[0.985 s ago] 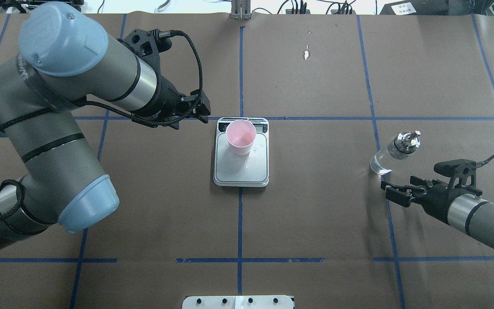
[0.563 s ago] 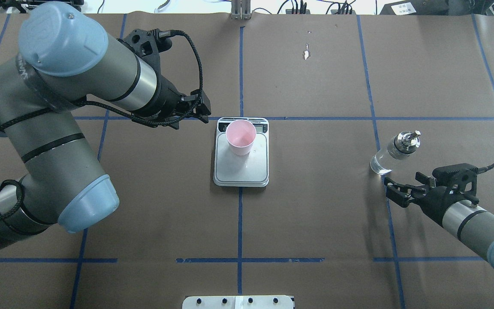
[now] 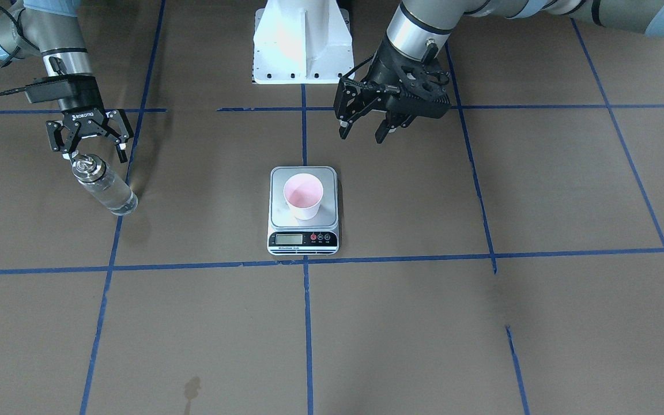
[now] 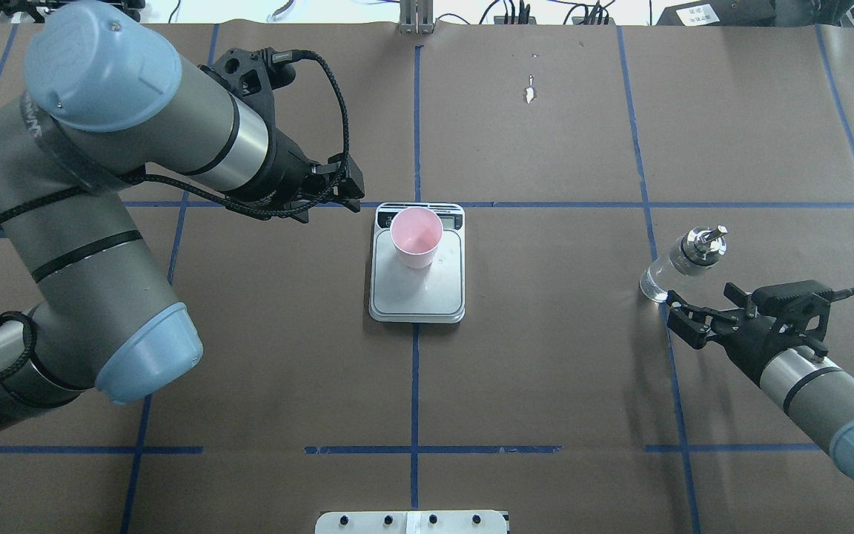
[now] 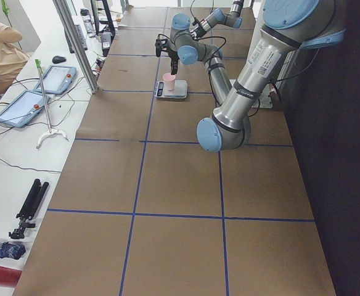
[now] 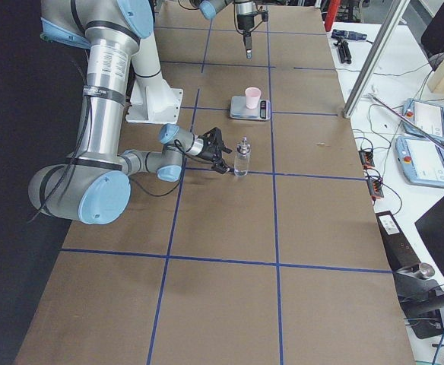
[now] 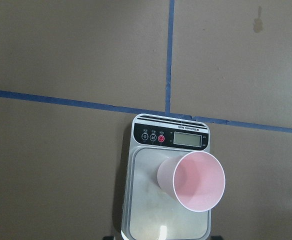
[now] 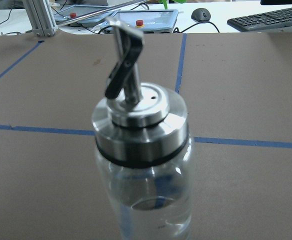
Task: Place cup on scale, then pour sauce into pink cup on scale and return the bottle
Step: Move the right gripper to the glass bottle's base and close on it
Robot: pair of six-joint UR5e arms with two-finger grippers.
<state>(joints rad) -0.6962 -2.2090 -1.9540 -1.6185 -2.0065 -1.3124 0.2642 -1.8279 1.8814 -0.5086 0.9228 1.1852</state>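
1 cup on 1 scale, 1 bottle; left gripper, right gripper (both spread).

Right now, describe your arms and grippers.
The left arm and right arm are silver-grey tubes with pale blue joint caps. The left gripper and right gripper are black, two fingers each; the right bears white ROBOTIQ lettering. A black braided cable loops along the left wrist.

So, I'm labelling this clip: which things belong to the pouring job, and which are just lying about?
Job: cup, scale, bottle, right gripper open beside the bottle.
Lying about: teach pendants, keyboard, mouse.
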